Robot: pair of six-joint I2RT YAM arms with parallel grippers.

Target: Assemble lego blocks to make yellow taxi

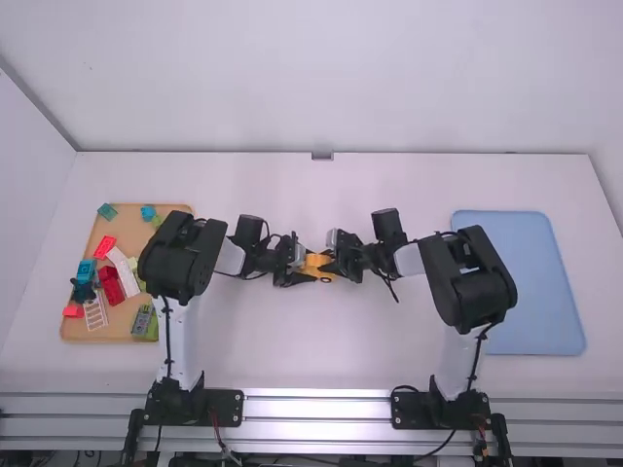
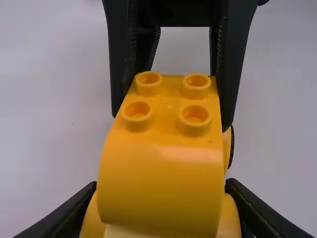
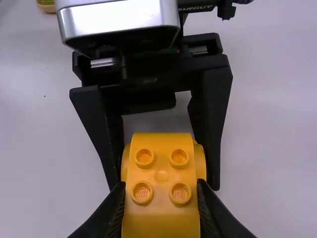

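High view: left gripper (image 1: 305,266), yellow taxi (image 2: 161,188), right gripper (image 1: 329,262), bunched mid-table, the grippers half covering the car.
Left fingers clamp its sides, tips hidden by its curved yellow body; the taxi sits between both pairs of jaws, and right fingers grip it too, its near end cut off by the right wrist view's edge.

The yellow blocks (image 1: 316,261) are stacked upright, mid-table. A curved block (image 2: 161,186) on top has four bare round studs (image 2: 194,115).
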